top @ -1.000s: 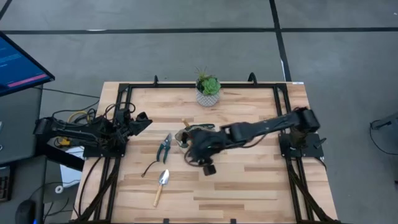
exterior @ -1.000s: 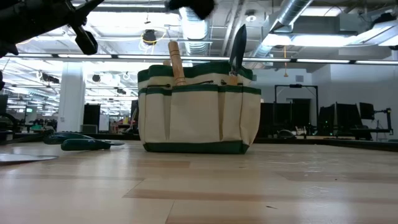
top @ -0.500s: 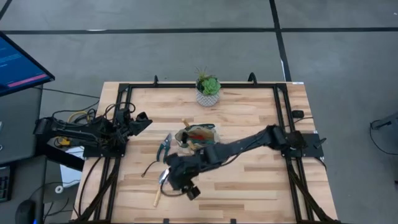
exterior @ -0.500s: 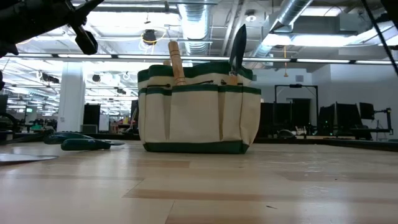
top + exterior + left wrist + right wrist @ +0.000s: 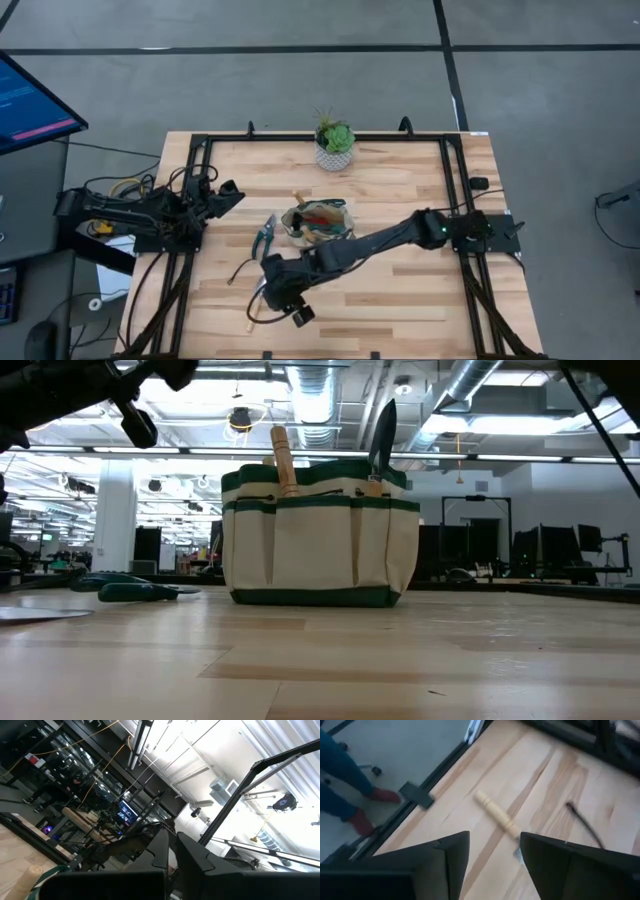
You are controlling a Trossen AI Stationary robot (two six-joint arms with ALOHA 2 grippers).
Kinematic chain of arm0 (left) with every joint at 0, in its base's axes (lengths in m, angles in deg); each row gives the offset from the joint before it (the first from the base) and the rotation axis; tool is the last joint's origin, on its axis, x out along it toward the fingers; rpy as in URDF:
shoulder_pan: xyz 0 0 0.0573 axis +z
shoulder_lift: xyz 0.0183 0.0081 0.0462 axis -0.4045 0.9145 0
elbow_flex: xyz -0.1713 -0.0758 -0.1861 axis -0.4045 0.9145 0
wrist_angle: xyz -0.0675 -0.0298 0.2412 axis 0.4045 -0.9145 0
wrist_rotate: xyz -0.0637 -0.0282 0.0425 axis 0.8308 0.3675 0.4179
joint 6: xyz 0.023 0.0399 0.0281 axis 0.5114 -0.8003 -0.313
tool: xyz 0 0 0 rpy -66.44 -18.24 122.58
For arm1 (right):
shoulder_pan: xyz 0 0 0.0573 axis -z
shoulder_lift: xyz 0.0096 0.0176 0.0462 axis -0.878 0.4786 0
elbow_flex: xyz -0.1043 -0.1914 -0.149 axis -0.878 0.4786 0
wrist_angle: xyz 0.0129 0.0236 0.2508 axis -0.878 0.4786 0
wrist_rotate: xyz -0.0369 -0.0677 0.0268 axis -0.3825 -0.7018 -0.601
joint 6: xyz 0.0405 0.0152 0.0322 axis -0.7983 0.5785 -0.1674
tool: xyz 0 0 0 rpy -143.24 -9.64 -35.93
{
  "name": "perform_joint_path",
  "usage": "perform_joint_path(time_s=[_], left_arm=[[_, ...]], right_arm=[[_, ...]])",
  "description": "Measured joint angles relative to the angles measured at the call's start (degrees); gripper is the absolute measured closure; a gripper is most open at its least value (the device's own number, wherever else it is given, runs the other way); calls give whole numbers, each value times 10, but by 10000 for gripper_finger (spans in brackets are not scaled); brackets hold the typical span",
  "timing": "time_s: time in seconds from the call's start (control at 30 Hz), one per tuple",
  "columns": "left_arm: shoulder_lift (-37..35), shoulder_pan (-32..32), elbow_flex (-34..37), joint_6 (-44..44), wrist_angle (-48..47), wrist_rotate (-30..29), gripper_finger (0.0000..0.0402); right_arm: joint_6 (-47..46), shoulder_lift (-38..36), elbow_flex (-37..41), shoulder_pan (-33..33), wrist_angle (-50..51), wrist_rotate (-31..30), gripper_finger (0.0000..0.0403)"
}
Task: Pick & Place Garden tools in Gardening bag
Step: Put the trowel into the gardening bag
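Right claw (image 5: 492, 852): reaching across the bench (image 5: 400, 300) and hanging above the trowel (image 5: 495, 814), fingers spread apart, gripping nothing.
Trowel: lying flat on the bench near its front-left part, wooden handle pointing toward the front edge.
Left claw (image 5: 228, 192): waiting at the bench's left side; its fingers are sitting together.
Gardening bag (image 5: 320, 535): standing upright mid-bench, with a wooden handle (image 5: 283, 458) and a dark blade (image 5: 383, 432) sticking out of it.
Pruning shears (image 5: 264, 236): lying just left of the bag.
Thin black curved tool (image 5: 241, 270): lying beside the trowel.
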Motion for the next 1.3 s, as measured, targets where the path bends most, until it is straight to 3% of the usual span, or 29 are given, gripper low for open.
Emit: perform_joint_path(time_s=[0.37,0.53,0.9,1.13,1.3], left_arm=[[0,0,0,0,5,-5,394],[0,0,0,0,10,-55,394],[0,0,0,0,18,-62,394],[0,0,0,4,23,-68,394],[1,0,0,0,36,-84,394]], right_arm=[[-71,-54,0,-8,123,5,239],[-99,-110,0,-15,156,0,245],[-117,-247,1,-19,211,-31,251],[-121,-319,1,-18,291,-119,256],[-131,-351,1,-20,323,-126,265]])
